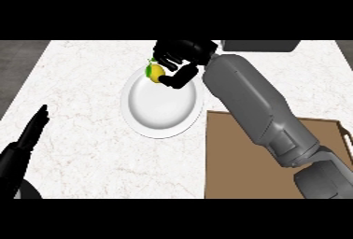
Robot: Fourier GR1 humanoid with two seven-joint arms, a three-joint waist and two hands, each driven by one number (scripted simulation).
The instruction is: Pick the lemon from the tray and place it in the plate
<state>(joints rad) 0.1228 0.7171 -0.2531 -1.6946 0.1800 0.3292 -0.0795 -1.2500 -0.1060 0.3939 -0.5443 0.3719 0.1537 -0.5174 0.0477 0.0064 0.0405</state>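
Observation:
A yellow lemon (156, 72) with a green leaf tip sits in my right hand (179, 58), whose black fingers and thumb curl round it. The hand holds it over the far rim of the white plate (163, 105), which lies on the marble counter left of the tray. The brown tray (241, 158) lies at the lower right, partly covered by my grey right forearm (258, 102). My left hand (27, 135) rests at the left edge with straight fingers pointing up, holding nothing.
The pale marble counter (82, 84) spreads around the plate. A dark floor strip (17, 60) shows past the counter's left edge. The tray's raised rim (342, 133) runs along the right side.

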